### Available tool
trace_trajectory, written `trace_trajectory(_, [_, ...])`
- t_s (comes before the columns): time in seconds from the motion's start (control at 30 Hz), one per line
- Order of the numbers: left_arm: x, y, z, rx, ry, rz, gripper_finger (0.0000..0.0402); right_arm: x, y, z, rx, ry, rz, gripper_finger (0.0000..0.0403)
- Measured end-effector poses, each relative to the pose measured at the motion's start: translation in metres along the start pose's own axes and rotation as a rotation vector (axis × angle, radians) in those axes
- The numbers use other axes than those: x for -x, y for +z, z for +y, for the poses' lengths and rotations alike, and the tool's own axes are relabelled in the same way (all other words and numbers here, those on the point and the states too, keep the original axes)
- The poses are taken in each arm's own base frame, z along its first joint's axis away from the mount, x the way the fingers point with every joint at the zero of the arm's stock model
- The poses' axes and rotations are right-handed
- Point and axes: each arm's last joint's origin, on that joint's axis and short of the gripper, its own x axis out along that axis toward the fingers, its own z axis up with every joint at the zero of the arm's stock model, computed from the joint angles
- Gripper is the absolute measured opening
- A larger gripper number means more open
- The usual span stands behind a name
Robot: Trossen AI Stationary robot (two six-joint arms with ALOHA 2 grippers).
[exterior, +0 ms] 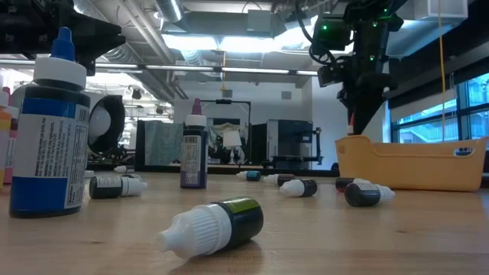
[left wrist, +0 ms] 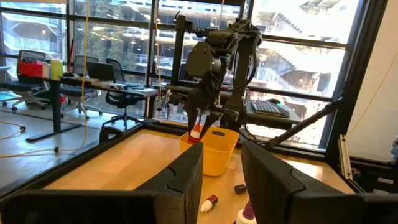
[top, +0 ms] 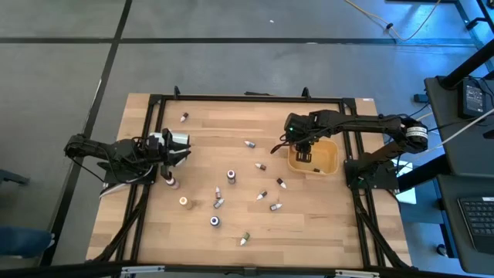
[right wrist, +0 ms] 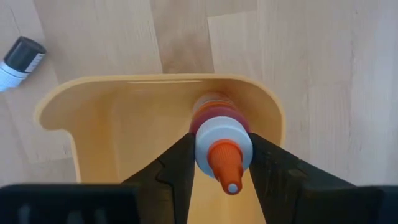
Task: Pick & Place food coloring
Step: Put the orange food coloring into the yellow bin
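Several small food coloring bottles lie or stand scattered on the wooden table (top: 231, 224), such as one (top: 231, 177) in the middle and one (exterior: 214, 225) lying on its side near the front. My right gripper (right wrist: 219, 163) is over the tan tray (top: 328, 162), shut on a red bottle (right wrist: 214, 118) with a white cap and orange tip. That bottle (left wrist: 196, 132) also shows in the left wrist view. My left gripper (left wrist: 221, 177) waits open near the table's left edge, with one bottle (top: 171, 183) standing close by. My right gripper pinches the red bottle by its white cap (right wrist: 205, 144), one finger on each side. The fingers point down from above. The bottle stands upright with its orange tip up and its body down inside the tray (right wrist: 124, 106); whether its base touches the tray floor I cannot tell.
A black frame (top: 154, 100) runs around the table's edge. In the low view a blue-labelled bottle (exterior: 50, 130) stands close at the left and a purple one (exterior: 193, 153) farther back. Free wood lies between the scattered bottles and the tray.
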Motion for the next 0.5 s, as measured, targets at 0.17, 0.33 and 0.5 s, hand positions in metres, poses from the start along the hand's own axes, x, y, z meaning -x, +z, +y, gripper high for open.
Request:
trace_trajectory(0.17, [0.0000,-0.0001,0.0000,0.000,0.000,0.000,0.0103,0.0000,0.0000,0.0000,0.000,0.000,0.000,0.0145])
trace_trajectory(0.33, [0.0000,0.0000,0.0000,0.000,0.000,0.000,0.0104,0.0000,-0.0002,0.0000,0.000,0.000,0.003,0.0146])
trace_trajectory(0.5, [0.0000,-0.0001,0.0000,0.000,0.000,0.000,0.0107,0.0000,-0.0003,0.0000,0.000,0.000,0.004,0.0146])
